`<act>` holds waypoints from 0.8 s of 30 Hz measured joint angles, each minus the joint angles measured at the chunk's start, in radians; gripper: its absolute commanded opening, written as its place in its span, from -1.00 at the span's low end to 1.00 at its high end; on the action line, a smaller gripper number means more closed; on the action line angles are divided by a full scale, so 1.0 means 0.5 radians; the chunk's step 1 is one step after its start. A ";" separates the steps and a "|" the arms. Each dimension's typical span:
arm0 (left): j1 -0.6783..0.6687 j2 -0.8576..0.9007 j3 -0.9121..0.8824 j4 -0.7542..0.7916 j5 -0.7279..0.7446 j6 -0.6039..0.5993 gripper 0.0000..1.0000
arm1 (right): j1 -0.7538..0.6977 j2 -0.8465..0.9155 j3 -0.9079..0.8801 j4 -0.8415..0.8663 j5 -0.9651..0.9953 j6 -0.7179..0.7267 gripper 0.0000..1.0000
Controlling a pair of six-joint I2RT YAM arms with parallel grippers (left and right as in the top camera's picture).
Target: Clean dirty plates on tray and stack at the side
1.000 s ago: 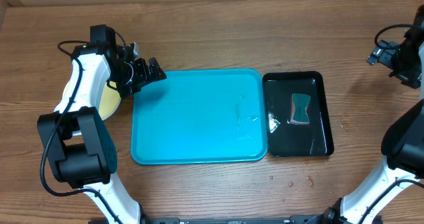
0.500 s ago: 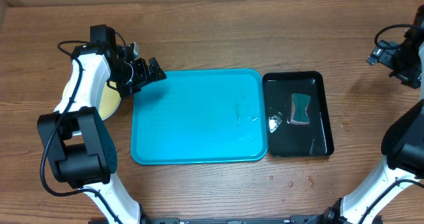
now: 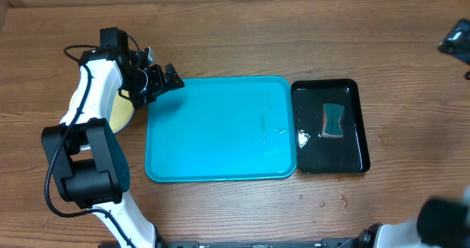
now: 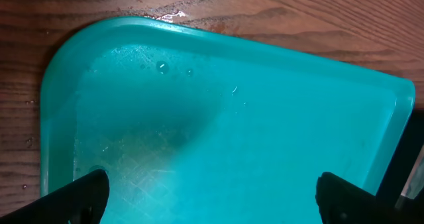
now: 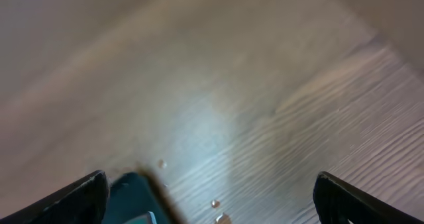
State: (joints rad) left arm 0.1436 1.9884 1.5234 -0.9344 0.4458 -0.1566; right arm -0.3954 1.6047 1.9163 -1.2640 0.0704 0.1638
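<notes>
Left gripper: the left gripper (image 3: 167,83) hangs over the far-left corner of the cyan tray (image 3: 220,149), fingers spread wide with nothing between them.
Right gripper: the right gripper (image 5: 209,194) is well off at the far right over bare table (image 5: 318,118), its jaws likewise apart and empty; that view is blurred.
Plates: only a yellow-green plate (image 3: 122,116) shows, on the table just left of the tray, partly under the left arm (image 3: 92,94). Whether others lie under it cannot be told.
Tray: bare apart from water droplets.
Progress: apparently at or near the end, since no plate is left on the tray.
Beside it: a black tray (image 3: 356,160) holds a sponge (image 3: 334,121).
Writing: none readable.
</notes>
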 measured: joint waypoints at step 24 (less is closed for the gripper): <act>0.000 0.000 0.000 0.001 0.000 0.000 1.00 | 0.860 -1.849 -0.459 0.687 -0.045 -0.010 1.00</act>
State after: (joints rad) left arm 0.1436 1.9884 1.5234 -0.9340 0.4458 -0.1566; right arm 0.0345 0.6804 1.6871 -0.9203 0.0479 0.1589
